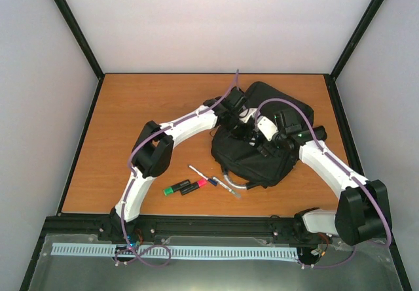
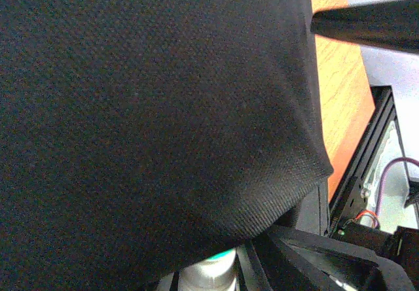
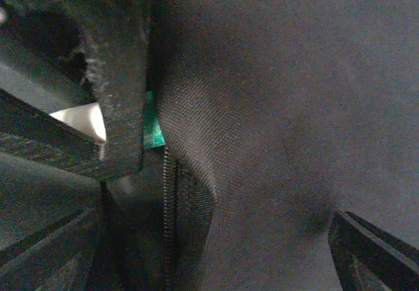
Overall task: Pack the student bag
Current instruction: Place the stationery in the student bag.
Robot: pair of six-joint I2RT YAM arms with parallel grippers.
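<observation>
One student bag (image 1: 249, 160) lay on the right-centre of the table (image 1: 144, 108), with both arms over it. Contents were largely hidden; a small green and white patch (image 3: 154, 129) showed beside the zip, unidentifiable. The right gripper (image 3: 229, 167) stood wide open, with bag fabric between its fingers (image 3: 124, 95) but unclamped. The left gripper (image 1: 243, 131) was covered by fabric; it was most likely gripping something, but what could not be told. Outside the bag, just left of it, lay two markers, one green (image 1: 175, 189) and one pink-tipped (image 1: 196, 186), and two pens (image 1: 199, 172) (image 1: 228, 188).
</observation>
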